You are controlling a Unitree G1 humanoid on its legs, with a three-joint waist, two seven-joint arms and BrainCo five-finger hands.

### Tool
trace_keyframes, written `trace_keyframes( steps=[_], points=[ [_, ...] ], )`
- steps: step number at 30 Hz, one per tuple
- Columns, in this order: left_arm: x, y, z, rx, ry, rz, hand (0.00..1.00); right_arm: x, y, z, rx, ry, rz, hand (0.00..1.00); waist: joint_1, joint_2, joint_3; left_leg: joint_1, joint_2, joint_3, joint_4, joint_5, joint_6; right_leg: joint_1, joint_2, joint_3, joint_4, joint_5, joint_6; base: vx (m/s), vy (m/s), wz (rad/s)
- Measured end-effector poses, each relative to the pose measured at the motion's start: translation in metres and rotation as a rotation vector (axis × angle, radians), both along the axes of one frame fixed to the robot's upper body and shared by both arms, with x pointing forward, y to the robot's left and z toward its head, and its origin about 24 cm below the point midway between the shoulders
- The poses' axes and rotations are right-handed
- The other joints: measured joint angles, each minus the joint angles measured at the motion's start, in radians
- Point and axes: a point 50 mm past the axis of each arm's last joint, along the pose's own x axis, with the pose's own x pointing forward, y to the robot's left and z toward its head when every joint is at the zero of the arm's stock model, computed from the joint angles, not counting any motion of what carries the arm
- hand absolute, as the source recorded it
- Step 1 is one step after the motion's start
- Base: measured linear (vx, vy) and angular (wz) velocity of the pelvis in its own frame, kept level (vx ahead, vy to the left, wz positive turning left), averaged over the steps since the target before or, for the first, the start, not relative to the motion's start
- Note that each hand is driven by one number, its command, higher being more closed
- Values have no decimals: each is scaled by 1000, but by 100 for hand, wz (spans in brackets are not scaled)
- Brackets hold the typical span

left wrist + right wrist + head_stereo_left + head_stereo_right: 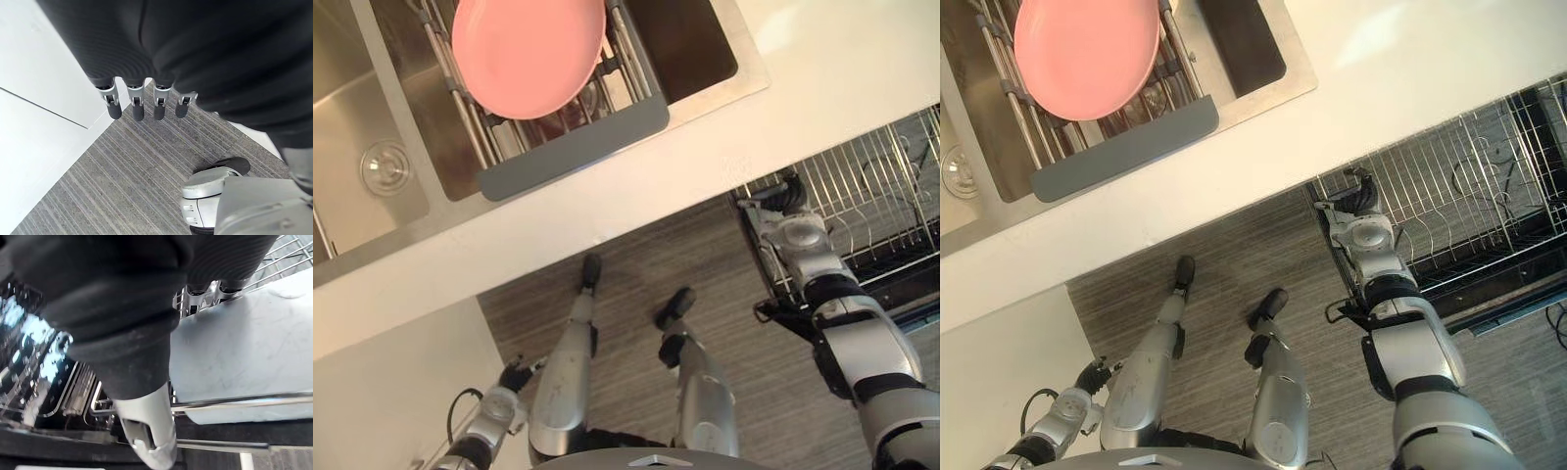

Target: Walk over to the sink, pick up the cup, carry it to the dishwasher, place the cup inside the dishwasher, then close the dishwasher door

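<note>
Hanging at far left, the left hand (138, 110) is straight-fingered and empty. Past the pink plate (1087, 54) and the bench (1410, 69), the right hand (1359, 188) sits at the back left corner of the dishwasher rack (1469, 186). I cannot tell its grip, nor where the cup is. Likely best: push the rack in squarely.

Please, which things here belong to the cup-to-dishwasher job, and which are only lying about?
For the job:
- sink
- pulled-out dishwasher rack
- right hand, at that rack's corner

Only lying about:
- pink plate
- grey drying rack holding it, in the sink
- left hand, idle and open
</note>
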Motion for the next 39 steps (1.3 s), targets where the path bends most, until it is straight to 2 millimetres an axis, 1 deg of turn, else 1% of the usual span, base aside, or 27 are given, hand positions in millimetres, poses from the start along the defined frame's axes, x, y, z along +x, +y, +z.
trace_keyframes(
  steps=[3, 4, 6, 7, 8, 9, 10, 11, 13, 15, 16, 17, 18, 19, 22, 24, 26, 27, 28, 29, 30, 31, 33, 35, 36, 37, 39],
  points=[
    [-3, 1, -1, 17, 20, -6, 0, -7, -3, -10, 98, -48, -104, 0, -5, -1, 0, 50, 2, 22, 0, -8, 1, 37, 0, 18, 7, -8, 3, -11, -57, -14],
    [-5, 3, -2, 28, 31, -6, 0, -12, -8, -11, 125, -83, -146, 0, -15, -1, 0, 71, 3, 26, 0, -17, -5, 55, 0, 19, 8, -14, 5, -7, -30, -6],
    [-9, 5, -4, 30, 48, 5, 0, -19, -15, -11, 155, -137, -197, 0, -21, -3, 0, 110, 7, 46, -2, -29, 0, 89, 3, 32, 4, -21, 10, -2, -55, -19],
    [-15, 7, -5, 25, 58, 21, 0, -23, -16, -8, 171, -180, -211, 0, -31, -5, 0, 145, 10, 62, -6, -38, 0, 119, 8, 44, -4, -21, 11, 8, -62, -29],
    [-19, 8, -6, 24, 65, 26, 0, -25, -15, -8, 178, -200, -214, 0, -37, -8, -1, 161, 11, 69, -1, -38, -5, 132, 11, 50, -9, -21, 11, 31, -57, -35],
    [-26, 10, -8, 18, 80, 46, 0, -29, -11, -6, 201, -249, -211, 0, -46, -14, -4, 194, 15, 84, 0, -47, -12, 159, 18, 63, -20, -20, 12, 46, -53, -38],
    [-35, 13, -10, 13, 99, 68, 0, -34, -6, -9, 226, -279, -203, 0, -55, -28, -18, 217, 19, 101, 0, -55, -13, 176, 24, 76, -28, -19, 13, 55, -57, -37],
    [-39, 15, -11, 11, 111, 77, 0, -37, -3, -13, 240, -286, -202, 0, -61, -33, -29, 226, 22, 106, 0, -60, -14, 187, 28, 79, -34, -18, 13, 59, -61, -31],
    [-59, 21, -16, 7, 171, 118, 0, -53, 5, -38, 299, -257, -218, 0, -68, -60, -103, 267, 33, 133, 0, -82, -19, 226, 45, 98, -64, -17, 14, 109, -84, -30],
    [-73, 23, -19, 0, 209, 137, 0, -65, 8, -52, 335, -244, -229, 0, -72, -67, -143, 311, 37, 149, 0, -97, -19, 273, 51, 103, -84, -16, 14, 118, -68, -24],
    [-87, 23, -22, 5, 243, 141, 0, -76, 12, -62, 360, -235, -227, 0, -79, -67, -193, 342, 39, 159, 0, -115, -21, 314, 56, 105, -107, -18, 17, 78, -33, -17],
    [-93, 22, -23, 7, 260, 146, 0, -80, 13, -66, 375, -238, -220, 0, -83, -66, -215, 352, 39, 161, 0, -125, -26, 328, 57, 104, -116, -19, 21, 135, -37, -15],
    [-103, 21, -25, 5, 290, 166, 0, -87, 18, -69, 411, -255, -203, 0, -88, -65, -250, 374, 41, 169, 0, -134, -25, 356, 62, 107, -137, -16, 24, 154, -35, -15],
    [-111, 20, -27, 0, 316, 192, 0, -92, 24, -68, 464, -291, -159, 0, -90, -62, -270, 401, 43, 180, 0, -143, -24, 387, 68, 114, -159, -12, 27, 146, -32, -18],
    [-121, 16, -29, -4, 339, 275, 0, -100, 43, -57, 567, -380, -21, 0, -91, -58, -307, 434, 48, 190, 0, -162, -34, 433, 80, 119, -197, -5, 28, 64, -21, -11],
    [-122, 15, -29, -1, 336, 325, 0, -99, 53, -48, 640, -423, 63, 0, -89, -58, -321, 434, 52, 188, 22, -173, -33, 451, 84, 114, -212, -1, 26, 49, -20, 3],
    [-124, 13, -30, 2, 334, 386, 0, -98, 66, -38, 748, -477, 179, 0, -88, -55, -327, 426, 58, 181, 72, -207, -34, 487, 85, 94, -227, -2, 26, 28, -15, 19],
    [-125, 11, -31, 1, 339, 397, 0, -98, 69, -35, 764, -484, 211, 0, -87, -54, -335, 417, 59, 181, 83, -216, -29, 488, 86, 89, -232, -2, 26, 18, -3, 30],
    [-127, 9, -31, -7, 345, 423, 0, -97, 77, -28, 777, -496, 283, 0, -87, -50, -344, 402, 62, 184, 98, -227, -33, 493, 85, 69, -240, -1, 26, 39, -2, 45],
    [-129, 10, -32, -10, 355, 447, 0, -97, 83, -22, 788, -508, 354, 0, -90, -48, -344, 402, 77, 225, 106, -228, -31, 512, 83, 39, -247, -2, 27, 54, -5, 57],
    [-130, 11, -32, -11, 363, 459, 0, -97, 85, -20, 786, -510, 384, 0, -93, -47, -345, 402, 88, 261, 113, -226, -28, 524, 82, 25, -248, -3, 30, 78, -1, 82],
    [-133, 10, -33, -13, 376, 474, 0, -98, 89, -17, 780, -509, 432, 0, -94, -47, -345, 404, 106, 320, 128, -216, -14, 546, 75, -14, -249, -11, 38, 72, 3, 74],
    [-140, 7, -34, -29, 401, 504, 0, -98, 94, -9, 771, -523, 505, 0, -89, -44, -352, 402, 118, 392, 151, -215, -13, 565, 59, -61, -243, -20, 51, 98, 38, 75],
    [-151, 4, -35, -37, 438, 524, 0, -95, 106, 0, 772, -521, 591, 0, -86, -40, -355, 404, 103, 400, 159, -223, -3, 576, 34, -84, -231, -27, 67, 106, 90, 39],
    [-160, 4, -36, -34, 465, 532, 0, -92, 117, 4, 783, -505, 647, 0, -84, -43, -358, 413, 83, 400, 138, -223, -1, 581, 19, -87, -228, -27, 76, 101, 124, 14],
    [-165, 4, -36, -32, 476, 538, 0, -90, 123, 5, 796, -490, 680, 0, -82, -47, -361, 429, 63, 398, 108, -213, 7, 586, 4, -91, -227, -26, 82, 76, 106, 14],
    [-169, 4, -36, -35, 482, 553, 0, -89, 128, 4, 803, -461, 694, 0, -78, -51, -363, 467, 31, 395, 53, -194, 16, 598, -21, -95, -212, -32, 96, 87, 105, 16]
  ],
)
